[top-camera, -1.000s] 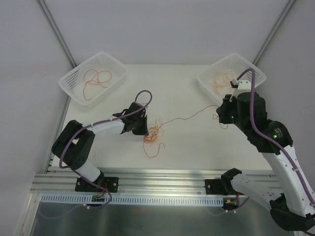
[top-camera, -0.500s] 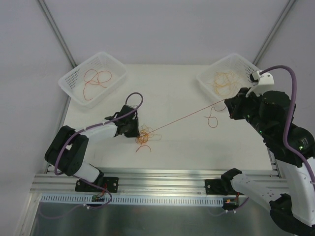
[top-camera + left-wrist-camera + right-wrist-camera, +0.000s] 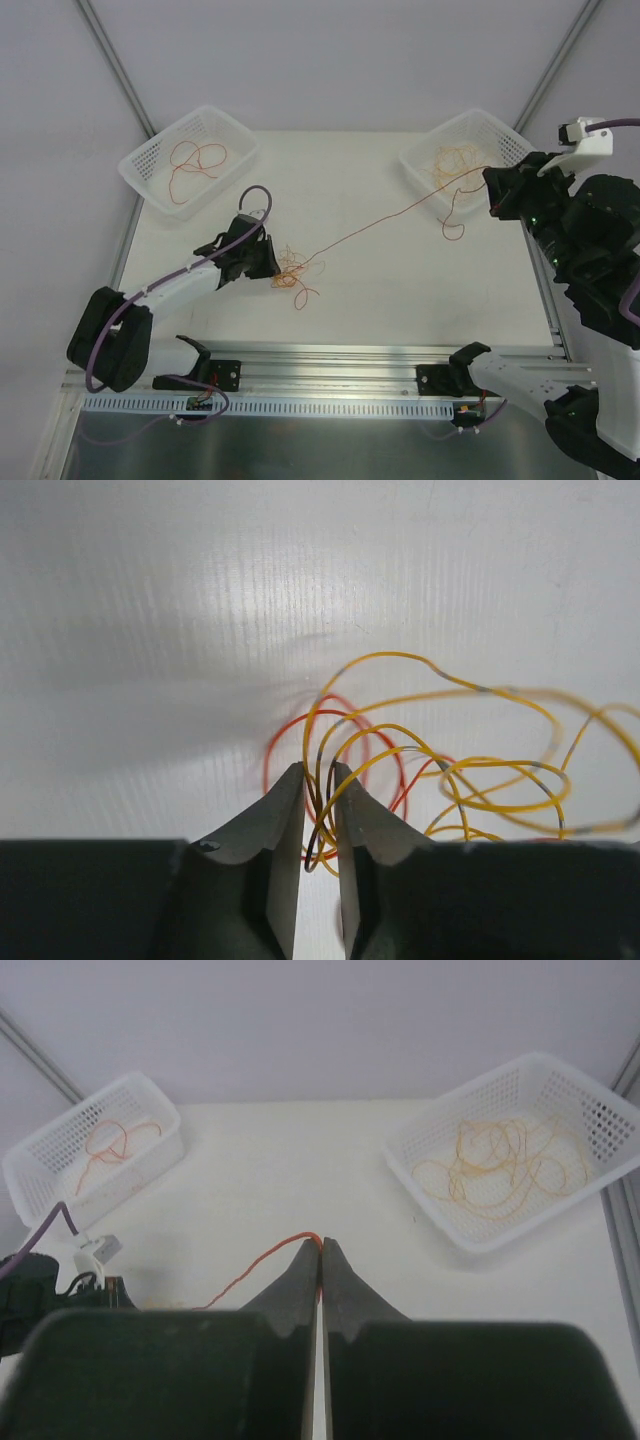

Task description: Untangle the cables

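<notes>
A white counter point(image 3: 370, 190) sits between pale-grey walls point(image 3: 330, 60). 2 metal struts point(image 3: 115, 62) slant at its far corners, and an aluminium rail point(image 3: 330, 362) edges the near side.

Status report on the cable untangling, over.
Right gripper shut on red cable, which is stretched straight back to the tangle. Left gripper slightly open, tangle strands in the gap. Nothing in the way.

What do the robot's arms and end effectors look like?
The left arm and right arm are chains of black joints and white links, each trailing a thick purple cable. The left end effector and right end effector are pairs of dark grey, tapering fingers.
</notes>
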Tool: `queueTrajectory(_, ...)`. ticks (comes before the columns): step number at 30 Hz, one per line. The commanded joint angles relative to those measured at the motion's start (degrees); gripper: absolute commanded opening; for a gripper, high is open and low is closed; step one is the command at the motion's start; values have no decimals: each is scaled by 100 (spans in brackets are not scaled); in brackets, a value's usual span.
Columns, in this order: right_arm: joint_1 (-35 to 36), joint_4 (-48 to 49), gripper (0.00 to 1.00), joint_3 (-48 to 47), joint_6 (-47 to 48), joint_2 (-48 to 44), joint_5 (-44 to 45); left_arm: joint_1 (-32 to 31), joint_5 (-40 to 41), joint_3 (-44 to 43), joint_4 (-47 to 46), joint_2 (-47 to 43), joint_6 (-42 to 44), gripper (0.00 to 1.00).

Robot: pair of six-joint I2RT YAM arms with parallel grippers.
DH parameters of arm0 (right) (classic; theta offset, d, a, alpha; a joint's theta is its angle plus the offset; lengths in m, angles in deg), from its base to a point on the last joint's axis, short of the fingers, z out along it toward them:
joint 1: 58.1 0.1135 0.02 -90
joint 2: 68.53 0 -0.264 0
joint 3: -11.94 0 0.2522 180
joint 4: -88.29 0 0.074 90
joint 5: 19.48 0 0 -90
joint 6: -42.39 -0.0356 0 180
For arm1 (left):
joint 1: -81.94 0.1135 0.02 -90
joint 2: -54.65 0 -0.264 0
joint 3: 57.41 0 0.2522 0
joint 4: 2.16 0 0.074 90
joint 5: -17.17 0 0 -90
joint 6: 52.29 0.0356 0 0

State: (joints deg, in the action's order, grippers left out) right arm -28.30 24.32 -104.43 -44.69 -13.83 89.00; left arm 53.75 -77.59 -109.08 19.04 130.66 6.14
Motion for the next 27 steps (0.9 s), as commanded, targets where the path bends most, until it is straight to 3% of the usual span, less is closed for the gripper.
queueTrajectory(1,-53,645,1,-182,122,66,-1,103,265,100,363,-796,186,20)
queueTrajectory(3,-45,584,1,73,-97,190,-561,94,107,-5,337,-1217,388,34)
queueTrajectory(4,-45,583,1,414,-177,286,-765,103,-42,-32,319,-1324,423,45)
queueTrajectory(9,-45,1170,1,1619,-853,296,-2151,103,-210,20,319,-1922,591,59)
queueTrajectory(11,-36,1312,1,1875,-942,366,-2558,94,-437,64,267,-2037,766,74)
queueTrajectory(15,96,1321,1,1920,-881,489,-3122,41,-1244,65,-101,-2178,1319,87)
queueTrajectory(22,237,1313,1,1911,-722,472,-3219,-810,-1616,-567,-918,-1695,2242,91)
queueTrajectory(27,280,1365,1,1999,-810,402,-3211,-1057,-2371,-1279,-1315,-940,2235,91)
